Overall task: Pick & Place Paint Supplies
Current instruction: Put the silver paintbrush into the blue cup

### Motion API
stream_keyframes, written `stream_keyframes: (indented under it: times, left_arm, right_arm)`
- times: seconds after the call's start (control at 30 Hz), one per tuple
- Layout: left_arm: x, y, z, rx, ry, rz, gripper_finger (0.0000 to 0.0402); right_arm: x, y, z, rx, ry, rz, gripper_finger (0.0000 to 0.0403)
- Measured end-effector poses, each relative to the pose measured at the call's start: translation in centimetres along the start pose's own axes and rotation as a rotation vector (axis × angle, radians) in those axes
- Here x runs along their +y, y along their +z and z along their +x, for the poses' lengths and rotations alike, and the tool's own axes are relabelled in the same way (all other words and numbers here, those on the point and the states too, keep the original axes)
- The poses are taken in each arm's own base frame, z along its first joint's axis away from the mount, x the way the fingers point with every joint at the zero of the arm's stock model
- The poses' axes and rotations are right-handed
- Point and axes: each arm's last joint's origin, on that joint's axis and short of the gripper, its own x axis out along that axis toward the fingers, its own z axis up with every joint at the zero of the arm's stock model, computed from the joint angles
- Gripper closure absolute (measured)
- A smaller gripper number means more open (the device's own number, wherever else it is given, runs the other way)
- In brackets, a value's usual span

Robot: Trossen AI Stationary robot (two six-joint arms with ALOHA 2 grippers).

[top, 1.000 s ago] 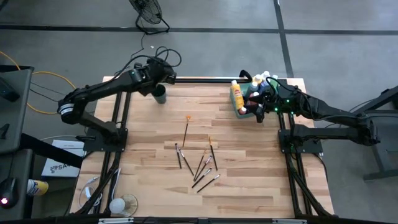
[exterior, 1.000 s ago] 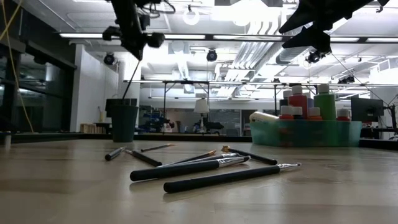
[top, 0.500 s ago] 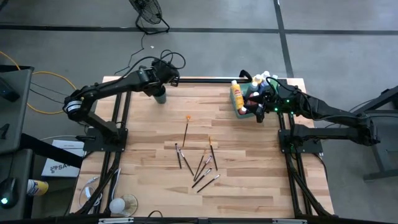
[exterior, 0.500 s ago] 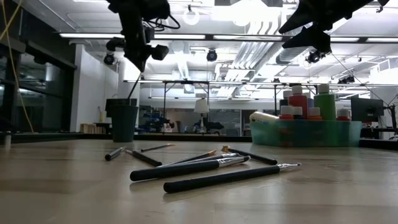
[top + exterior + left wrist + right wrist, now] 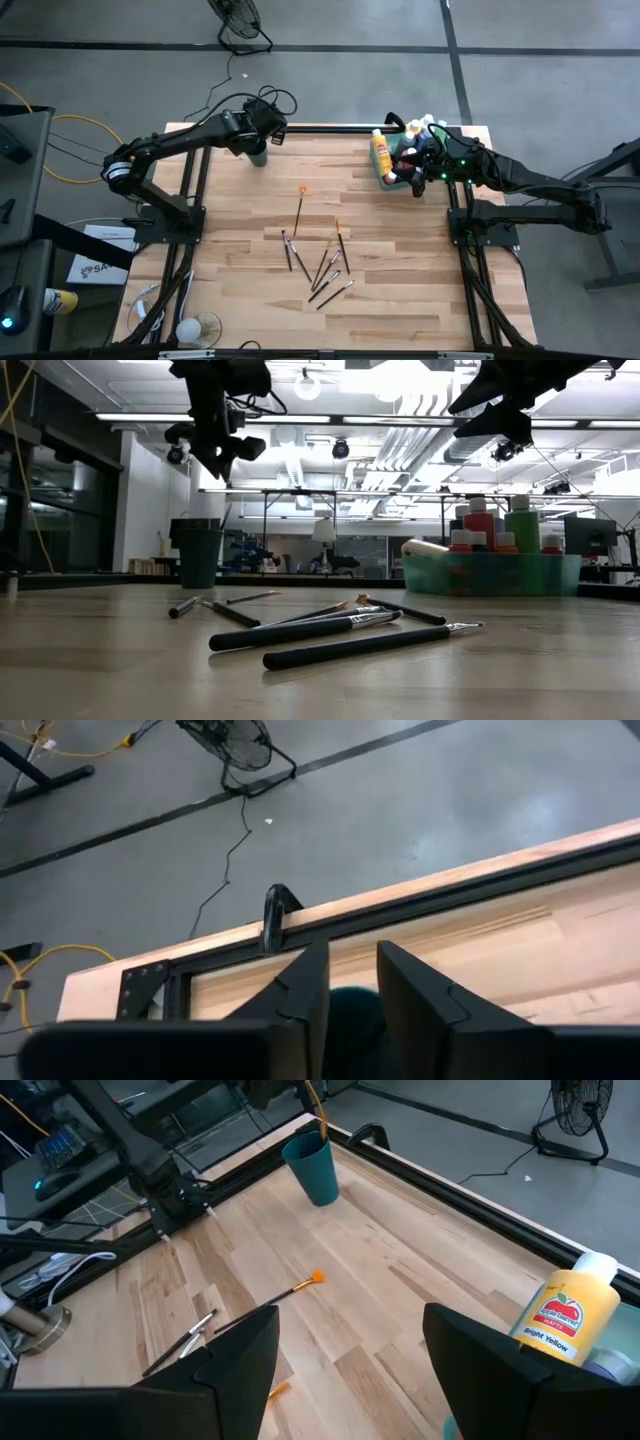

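Several dark-handled paintbrushes (image 5: 320, 265) lie flat on the wooden table's middle and show up close in the low view (image 5: 330, 632). An orange-tipped brush (image 5: 300, 207) lies farther back. My left gripper (image 5: 258, 136) hangs open and empty right above the dark round cup (image 5: 258, 153) at the far left. A brush (image 5: 318, 1115) stands in that cup (image 5: 312, 1168). My right gripper (image 5: 418, 182) hovers partly open and empty by the near side of the green tray (image 5: 490, 575), which holds capped paint bottles. A yellow bottle (image 5: 380, 155) lies at the tray's left end.
A black rail (image 5: 320, 128) runs along the table's far edge, just behind the cup. Bare wood lies between the cup and the tray and in front of the brushes. Cables and a fan stand on the floor beyond the table.
A brush hung slanting from my left gripper into the cup. It no longer shows between the gripper and the cup's rim. My left gripper has come down slightly above the cup.
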Motion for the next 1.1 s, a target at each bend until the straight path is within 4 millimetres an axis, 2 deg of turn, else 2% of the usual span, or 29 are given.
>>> stream_keyframes:
  times: [0.13, 0.23, 0.43, 0.6, 0.7, 1.1]
  left_arm:
    - [0.1, -0.1, -0.2, 0.040, -0.035, 0.013, 0.0291]
    - [0.0, 0.3, -0.7, 0.072, -0.116, 0.004, 0.0285]
    - [-0.2, 0.0, -1.4, 0.275, -0.349, 0.048, 0.0284]
    - [-0.1, -2.1, -2.3, 0.557, -0.407, -0.005, 0.0284]
    - [-0.7, -3.8, -3.2, 0.657, -0.404, -0.012, 0.0284]
    - [-5.0, -10.0, -7.5, 0.742, -0.447, -0.167, 0.0284]
  right_arm:
    - [0.0, 0.0, 0.0, 0.000, 0.001, 0.004, 0.0160]
    - [0.0, 0.0, 0.0, 0.002, 0.005, 0.011, 0.0160]
    - [0.0, -0.1, 0.0, 0.014, 0.006, 0.034, 0.0160]
    - [0.0, -0.3, 0.0, 0.035, 0.020, 0.038, 0.0160]
    - [-0.1, -0.4, 0.0, 0.049, 0.014, 0.038, 0.0160]
    - [-0.1, -0.4, 0.0, 0.047, 0.014, 0.035, 0.0160]
